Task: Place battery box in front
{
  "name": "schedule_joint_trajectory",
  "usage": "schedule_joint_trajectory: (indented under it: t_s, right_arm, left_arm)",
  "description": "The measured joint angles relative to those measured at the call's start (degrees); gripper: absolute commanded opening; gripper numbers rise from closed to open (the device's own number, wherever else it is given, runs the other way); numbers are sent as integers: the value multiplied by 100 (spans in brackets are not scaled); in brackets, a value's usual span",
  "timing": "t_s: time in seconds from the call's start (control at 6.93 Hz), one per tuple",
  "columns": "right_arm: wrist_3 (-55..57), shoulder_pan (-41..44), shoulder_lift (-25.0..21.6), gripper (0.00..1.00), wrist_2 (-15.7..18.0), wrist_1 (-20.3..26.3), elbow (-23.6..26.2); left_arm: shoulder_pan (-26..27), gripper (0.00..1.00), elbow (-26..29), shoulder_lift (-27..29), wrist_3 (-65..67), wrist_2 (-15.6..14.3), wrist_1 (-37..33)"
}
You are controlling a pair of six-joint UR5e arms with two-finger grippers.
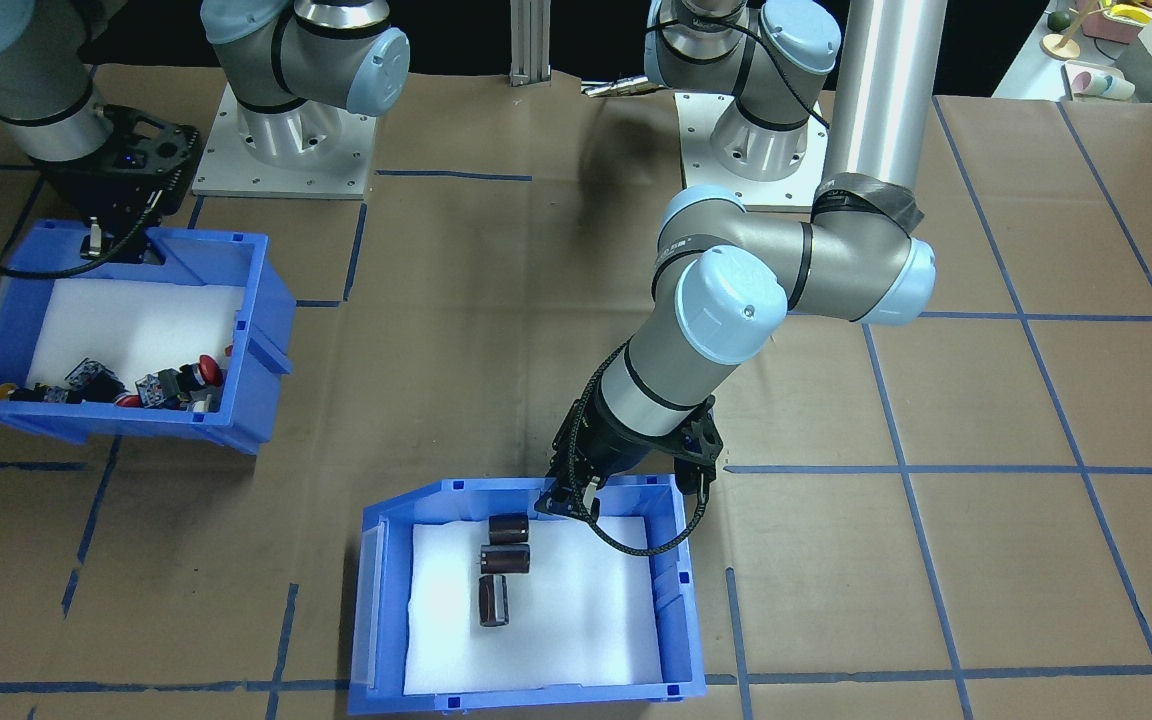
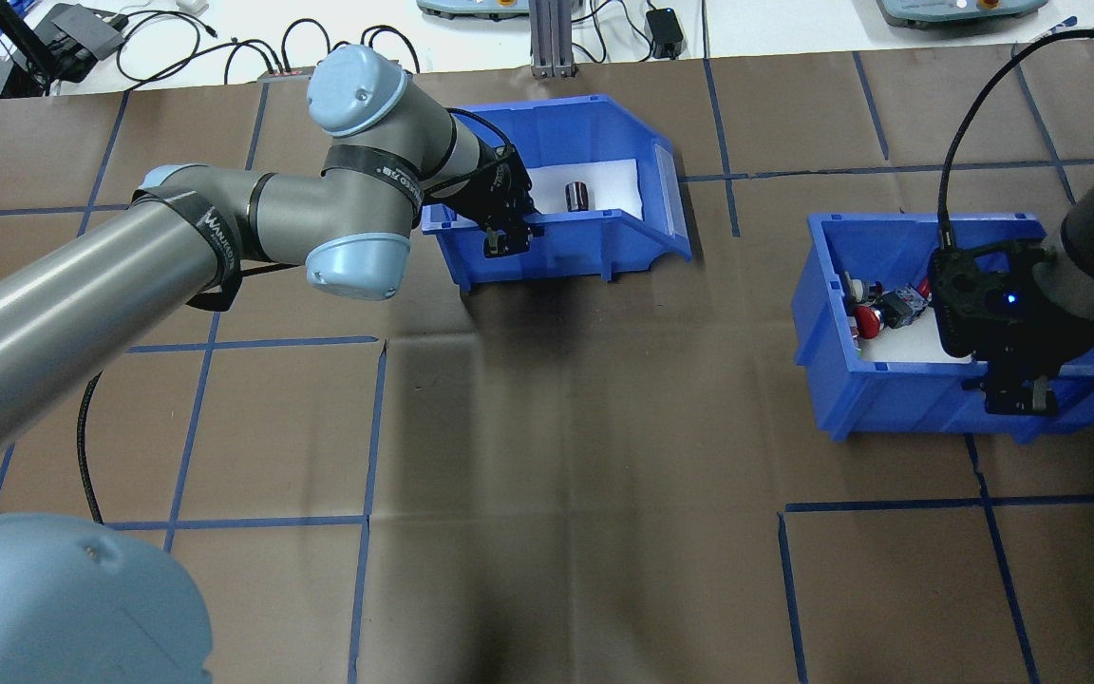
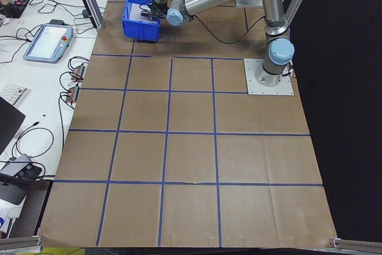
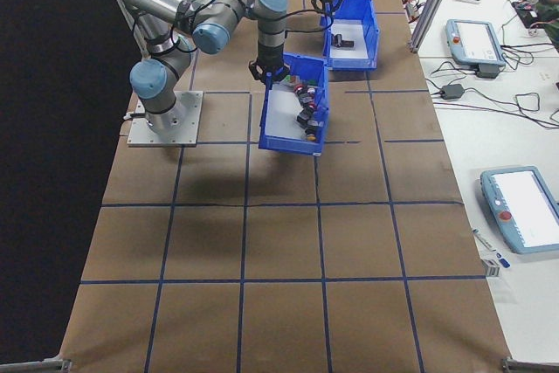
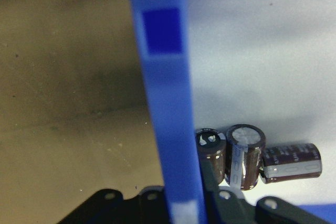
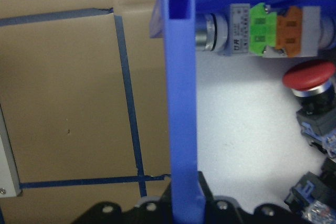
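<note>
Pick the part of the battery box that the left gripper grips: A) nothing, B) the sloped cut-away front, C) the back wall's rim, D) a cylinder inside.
C: the left gripper straddles the back wall's rim of the battery box, with the cylinders lying free on the foam.

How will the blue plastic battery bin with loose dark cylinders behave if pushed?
The blue plastic battery bin looks rigid, so it likely slides whole. Its loose dark cylinders lie sideways on white foam and may roll.

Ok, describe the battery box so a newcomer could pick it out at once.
On the brown-papered table stands one blue bin; the right hand holds another above it. The battery box is the one whose wall the left hand straddles. Its white foam carries only three dark cylinders, not the other bin's colourful push-buttons.
</note>
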State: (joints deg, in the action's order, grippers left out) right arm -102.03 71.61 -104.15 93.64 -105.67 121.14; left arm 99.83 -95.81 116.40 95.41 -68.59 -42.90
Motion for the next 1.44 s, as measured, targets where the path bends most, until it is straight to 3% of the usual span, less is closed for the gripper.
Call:
schedule_joint_trajectory:
  t_s: [0.43,0.72,1.15,1.44]
  right_arm:
    - [945,862,-395,1,-68,39,410]
    - [1920,1858,-392,1,-66,0,472]
    - [3158,3102,-150,1,-208,-249,474]
    - [3752,4119,284,1,-245,-923,472]
  left_arm:
    - [-87,99,-12,-296,-203,-138,-393]
    - [-495,99,19,-1031,-1571,-250,-1745]
    - [-996,99,349,-2071,-4913,-1277,-4109]
    - [-1041,100,686,-2466,-7645,-1804,-4879]
